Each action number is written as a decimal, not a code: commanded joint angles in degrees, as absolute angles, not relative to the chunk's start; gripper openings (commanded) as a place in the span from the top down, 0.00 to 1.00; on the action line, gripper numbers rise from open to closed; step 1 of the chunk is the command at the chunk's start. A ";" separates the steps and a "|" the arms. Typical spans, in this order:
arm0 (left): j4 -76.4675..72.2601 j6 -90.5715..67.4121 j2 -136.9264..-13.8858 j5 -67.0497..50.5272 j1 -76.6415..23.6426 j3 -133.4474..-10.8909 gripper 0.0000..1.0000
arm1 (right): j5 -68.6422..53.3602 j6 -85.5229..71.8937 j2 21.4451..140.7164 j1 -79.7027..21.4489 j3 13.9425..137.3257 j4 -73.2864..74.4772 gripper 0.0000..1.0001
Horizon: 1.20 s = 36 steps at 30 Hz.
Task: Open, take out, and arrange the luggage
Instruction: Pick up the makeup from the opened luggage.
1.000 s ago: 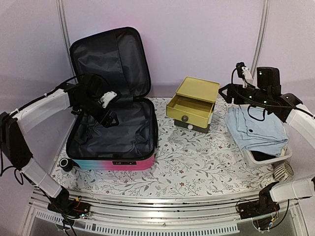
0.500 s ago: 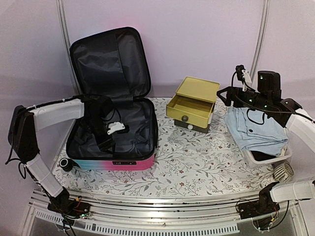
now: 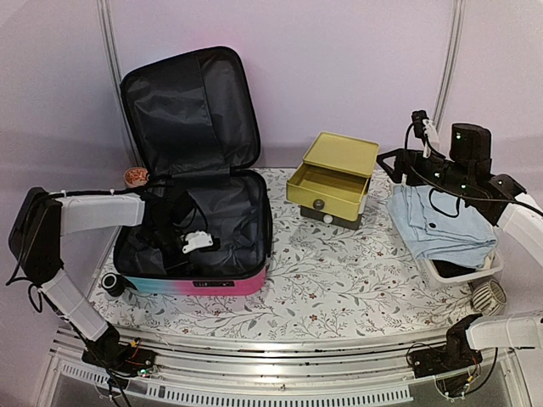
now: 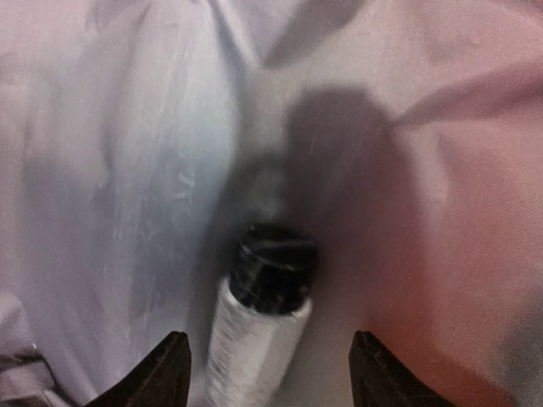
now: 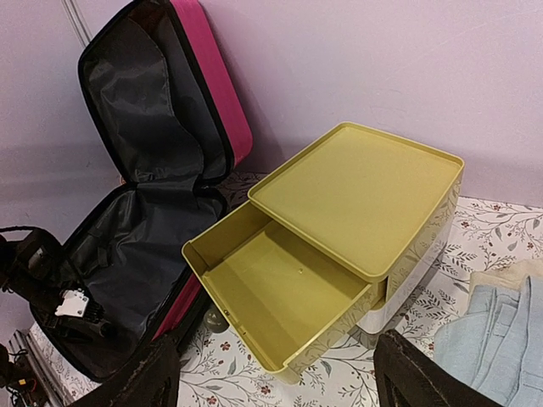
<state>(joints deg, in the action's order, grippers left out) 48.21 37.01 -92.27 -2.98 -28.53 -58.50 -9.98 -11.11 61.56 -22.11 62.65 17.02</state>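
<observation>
The luggage [image 3: 204,280] lies open on the left of the table, its lid upright and its black lining showing; it also shows in the right wrist view [image 5: 153,110]. My left gripper [image 3: 191,246] is down inside the luggage base. In the left wrist view it [image 4: 271,377] is open, its jaws on either side of a white bottle with a black cap [image 4: 263,331] that lies on the lining, not touching it. My right gripper [image 3: 397,161] is open and empty, held in the air at the right, and in the right wrist view it [image 5: 276,381] looks down at the drawer box.
A yellow-topped drawer box [image 3: 333,178] stands at mid table with its top drawer [image 5: 280,288] pulled open and empty. A folded blue cloth [image 3: 441,219] lies on a white basket [image 3: 465,271] at the right. A small orange-topped item [image 3: 136,177] sits left of the luggage.
My left gripper has moved down and forward into the luggage base, uncovering the orange-topped item. The right arm has hardly moved.
</observation>
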 commanded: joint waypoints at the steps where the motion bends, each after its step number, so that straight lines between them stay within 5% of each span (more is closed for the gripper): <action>1: 47.50 42.23 -91.44 -5.66 -28.72 -54.15 0.34 | -11.00 -11.25 60.64 -22.33 61.87 15.32 0.20; 5: 42.38 41.23 -92.19 -3.63 -28.74 -51.38 0.39 | -11.25 -11.48 60.73 -22.39 61.90 15.03 0.19; 15: 36.12 37.96 -91.71 -6.32 -29.25 -51.07 0.75 | -11.43 -12.12 60.63 -22.38 62.22 14.78 0.22; 27: 39.74 28.86 -83.08 -6.65 -35.16 -65.73 0.84 | -17.96 -12.21 61.62 -22.49 61.23 10.88 0.28; 36: 27.28 16.57 -83.27 -15.10 -39.96 -70.71 0.83 | -30.05 -7.96 63.77 -28.10 59.55 -2.15 0.30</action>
